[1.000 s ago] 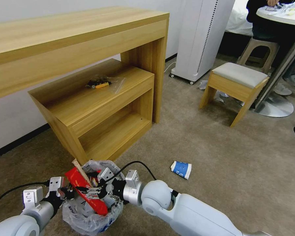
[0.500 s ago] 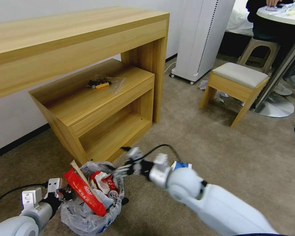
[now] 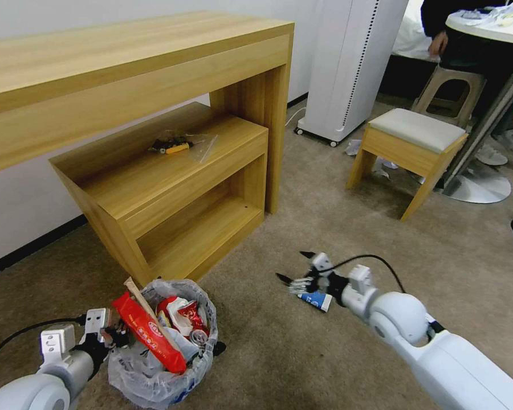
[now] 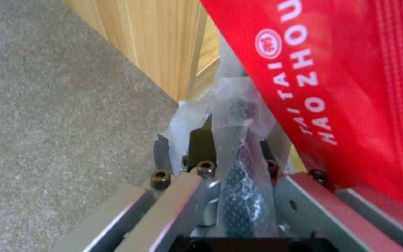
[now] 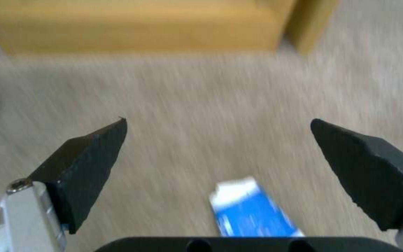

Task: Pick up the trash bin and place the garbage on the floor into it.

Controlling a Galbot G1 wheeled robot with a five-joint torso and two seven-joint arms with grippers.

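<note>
Head view: our left end effector (image 3: 111,336) pinches the bin (image 3: 154,370) by its bagged rim, keeping it in reach on the carpet (image 3: 382,239). Right end effector (image 3: 296,267) spread wide over the blue-white cup (image 3: 316,300), set to straddle it.

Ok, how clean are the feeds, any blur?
Head view: sharp, straight edges bow towards the frame borders. Right wrist view: streaked motion blur over the floor and the blue-white cup. Left wrist view: soft, close-up red wrapper out of focus.
</note>
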